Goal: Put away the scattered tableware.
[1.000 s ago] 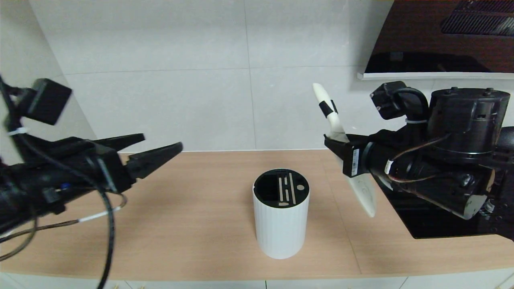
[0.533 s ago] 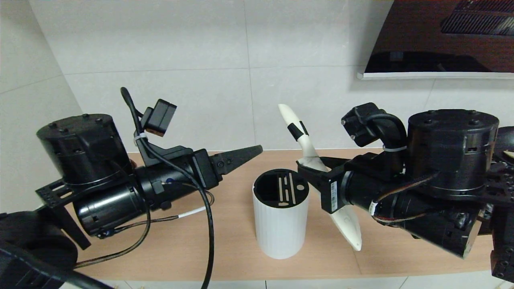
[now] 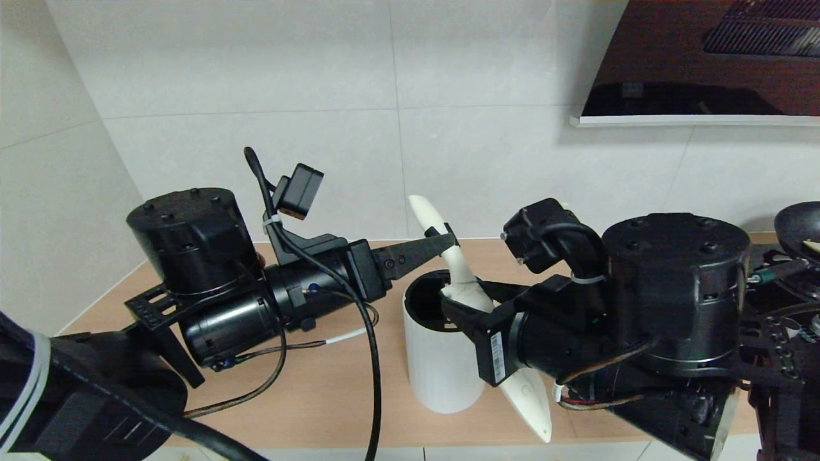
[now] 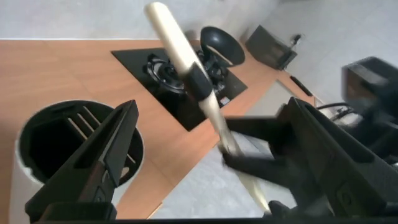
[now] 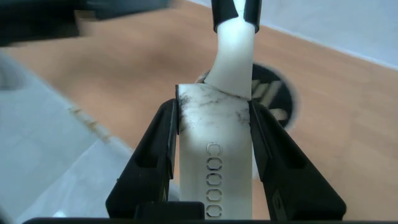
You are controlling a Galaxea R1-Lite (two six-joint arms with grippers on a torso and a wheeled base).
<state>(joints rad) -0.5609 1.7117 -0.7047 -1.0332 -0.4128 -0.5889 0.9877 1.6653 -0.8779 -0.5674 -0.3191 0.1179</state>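
Head view: right gripper (image 5: 213, 124) clamps the knife (image 3: 458, 269) over the holder (image 3: 435, 365)'s 3 o'clock rim, left gripper (image 4: 208, 121) hangs wide open at 10 o'clock.

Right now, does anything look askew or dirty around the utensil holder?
Yes. The white knife in the right end effector hangs tilted, handle up, its blade outside the white holder rather than in it. The blade also carries dark smudges near the grip.
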